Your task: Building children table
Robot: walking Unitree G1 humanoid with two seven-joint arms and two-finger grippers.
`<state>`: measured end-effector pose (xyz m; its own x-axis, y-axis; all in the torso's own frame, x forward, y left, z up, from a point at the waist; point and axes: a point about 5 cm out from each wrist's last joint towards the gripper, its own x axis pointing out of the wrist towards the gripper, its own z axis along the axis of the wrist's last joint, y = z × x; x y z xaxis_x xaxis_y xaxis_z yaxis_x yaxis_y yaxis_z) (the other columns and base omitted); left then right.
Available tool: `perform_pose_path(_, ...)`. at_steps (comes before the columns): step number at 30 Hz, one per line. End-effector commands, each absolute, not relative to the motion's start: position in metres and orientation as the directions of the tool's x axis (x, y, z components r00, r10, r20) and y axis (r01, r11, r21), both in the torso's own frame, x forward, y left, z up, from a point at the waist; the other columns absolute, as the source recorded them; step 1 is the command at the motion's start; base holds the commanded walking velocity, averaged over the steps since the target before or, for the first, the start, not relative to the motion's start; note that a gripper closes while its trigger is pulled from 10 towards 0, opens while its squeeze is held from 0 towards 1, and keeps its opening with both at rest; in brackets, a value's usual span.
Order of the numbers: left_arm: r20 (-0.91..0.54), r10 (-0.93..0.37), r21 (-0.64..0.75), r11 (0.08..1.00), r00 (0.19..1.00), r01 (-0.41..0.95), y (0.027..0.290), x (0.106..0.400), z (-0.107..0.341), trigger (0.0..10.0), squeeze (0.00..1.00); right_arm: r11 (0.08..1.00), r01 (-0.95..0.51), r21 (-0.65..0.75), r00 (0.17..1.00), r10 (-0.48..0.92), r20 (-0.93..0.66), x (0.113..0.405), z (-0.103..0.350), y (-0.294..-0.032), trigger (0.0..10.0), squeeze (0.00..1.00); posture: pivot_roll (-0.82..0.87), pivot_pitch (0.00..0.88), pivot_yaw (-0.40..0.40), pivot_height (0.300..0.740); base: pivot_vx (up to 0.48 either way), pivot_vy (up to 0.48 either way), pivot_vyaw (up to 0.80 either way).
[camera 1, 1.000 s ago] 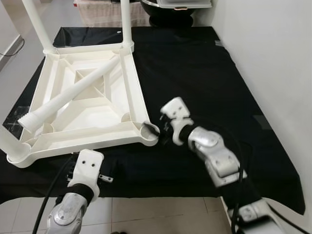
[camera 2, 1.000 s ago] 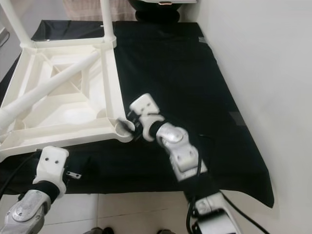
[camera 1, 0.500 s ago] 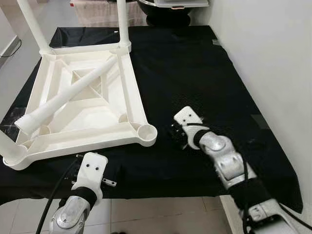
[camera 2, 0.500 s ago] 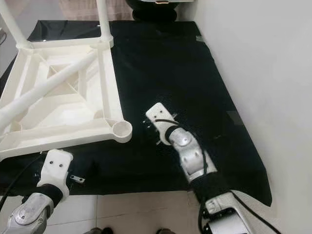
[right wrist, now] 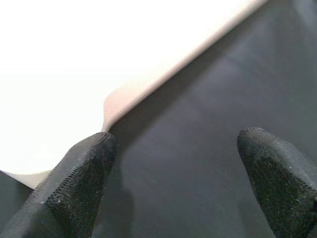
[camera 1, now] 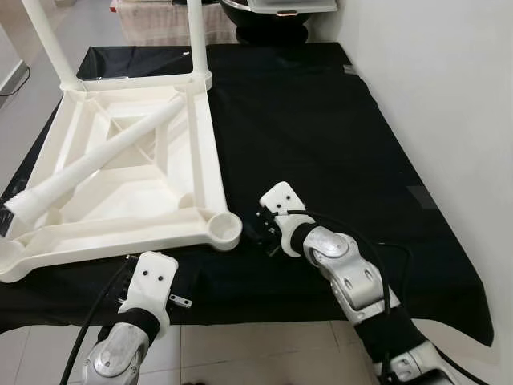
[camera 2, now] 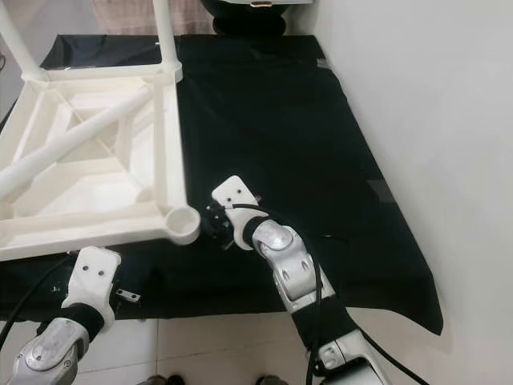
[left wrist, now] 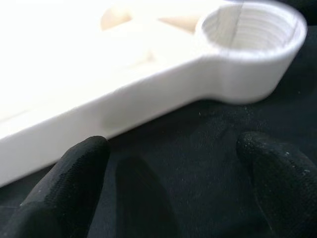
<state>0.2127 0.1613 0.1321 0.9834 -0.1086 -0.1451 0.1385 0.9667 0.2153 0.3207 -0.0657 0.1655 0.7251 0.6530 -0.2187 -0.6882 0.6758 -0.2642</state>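
Nearest the robot, the left gripper hovers low over the black cloth at its near edge, fingers spread wide with nothing between them, pointing at the near rail of the white table top. Just beyond, the right gripper sits low on the cloth just beside the table top's near right corner socket, its fingers also spread wide and empty, aimed at the white edge. The table top lies upside down on the cloth, its ribbed underside facing up. A loose white table leg rests diagonally across that underside, its threaded end overhanging the near left part. At the far edge, two legs stand upright in their corner sockets. A white wall runs along the cloth's right side.
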Motion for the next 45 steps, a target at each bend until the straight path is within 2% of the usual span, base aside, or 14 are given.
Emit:
perform_pose_path(1,-0.158,-0.100,0.221,0.966,0.982,0.134,0.162,0.211,0.129,10.0,0.00,0.617,-0.747,-0.248,0.662,0.724,-0.193,0.311,0.168,-0.052,10.0,0.00,0.02,0.195,-0.067,0.740,0.000,0.000,0.00)
perform_pose_path(6,-0.158,-0.097,0.222,0.966,0.983,0.131,0.163,0.211,0.129,10.0,0.00,0.597,-0.762,-0.252,0.644,0.737,-0.202,0.308,0.167,-0.052,10.0,0.00,0.02,0.195,-0.067,0.740,0.000,0.000,0.00)
perform_pose_path(10,-0.157,-0.097,0.224,0.966,0.983,0.131,0.163,0.211,0.129,10.0,0.00,0.618,-0.729,-0.294,0.682,0.696,-0.226,0.313,0.163,-0.061,10.0,0.00,0.02,0.195,-0.067,0.740,0.000,0.000,0.00)
perform_pose_path(12,-0.151,-0.123,0.212,0.965,0.981,0.153,0.160,0.212,0.130,10.0,0.00,0.714,-0.609,-0.345,0.792,0.569,-0.219,0.327,0.162,-0.089,10.0,0.00,0.01,0.193,-0.065,0.740,0.000,0.000,0.00)
perform_pose_path(14,-0.148,-0.133,0.205,0.965,0.980,0.162,0.159,0.212,0.131,10.0,0.00,0.736,-0.580,-0.349,0.814,0.539,-0.215,0.330,0.162,-0.095,10.0,0.00,0.01,0.193,-0.065,0.740,0.000,0.000,0.00)
perform_pose_path(17,-0.102,-0.272,0.149,0.947,0.957,0.285,0.141,0.210,0.140,10.0,0.00,0.812,-0.494,-0.310,0.870,0.465,-0.165,0.334,0.168,-0.120,10.0,0.00,0.01,0.187,-0.063,0.740,0.000,0.000,0.00)
perform_pose_path(19,-0.102,-0.272,0.149,0.947,0.957,0.285,0.141,0.210,0.140,10.0,0.00,0.812,-0.494,-0.310,0.870,0.465,-0.165,0.334,0.168,-0.120,10.0,0.00,0.01,0.187,-0.063,0.740,0.000,0.000,0.00)
perform_pose_path(21,-0.052,-0.382,0.113,0.916,0.923,0.386,0.125,0.209,0.150,10.0,0.00,0.862,-0.443,-0.248,0.896,0.427,-0.119,0.331,0.170,-0.135,10.0,0.00,0.00,0.177,-0.058,0.740,0.000,0.000,0.00)
perform_pose_path(22,-0.052,-0.382,0.113,0.916,0.923,0.386,0.125,0.209,0.150,10.0,0.00,0.862,-0.443,-0.248,0.896,0.427,-0.119,0.331,0.170,-0.135,10.0,0.00,0.00,0.177,-0.058,0.740,0.000,0.000,0.00)
perform_pose_path(23,-0.018,-0.467,0.095,0.880,0.884,0.466,0.113,0.210,0.159,10.0,0.00,0.893,-0.415,-0.177,0.910,0.407,-0.082,0.325,0.167,-0.141,10.0,0.00,0.00,0.172,-0.055,0.740,0.000,0.000,0.00)
perform_pose_path(25,-0.006,-0.500,0.089,0.863,0.866,0.498,0.109,0.210,0.163,10.0,0.00,0.901,-0.407,-0.149,0.913,0.402,-0.067,0.323,0.166,-0.142,10.0,0.00,0.00,0.172,-0.055,0.740,0.000,0.000,0.00)
perform_pose_path(29,0.040,-0.665,0.077,0.746,0.745,0.662,0.090,0.207,0.182,10.0,0.00,0.913,-0.403,-0.067,0.915,0.401,-0.043,0.309,0.151,-0.134,10.0,0.00,0.00,0.136,-0.034,0.740,0.000,0.000,0.00)
perform_pose_path(38,-0.019,-0.649,0.086,0.757,0.761,0.648,0.095,0.215,0.165,10.0,0.00,0.947,-0.317,-0.039,0.948,0.317,-0.008,0.310,0.148,-0.142,10.0,0.00,-0.02,0.102,-0.021,0.740,0.000,0.320,0.00)
perform_pose_path(45,-0.065,-0.697,0.038,0.714,0.714,0.699,0.092,0.210,0.151,10.0,0.00,0.958,-0.288,-0.011,0.958,0.288,0.010,0.308,0.147,-0.143,10.0,0.00,-0.03,0.085,-0.022,0.740,0.000,0.480,0.00)
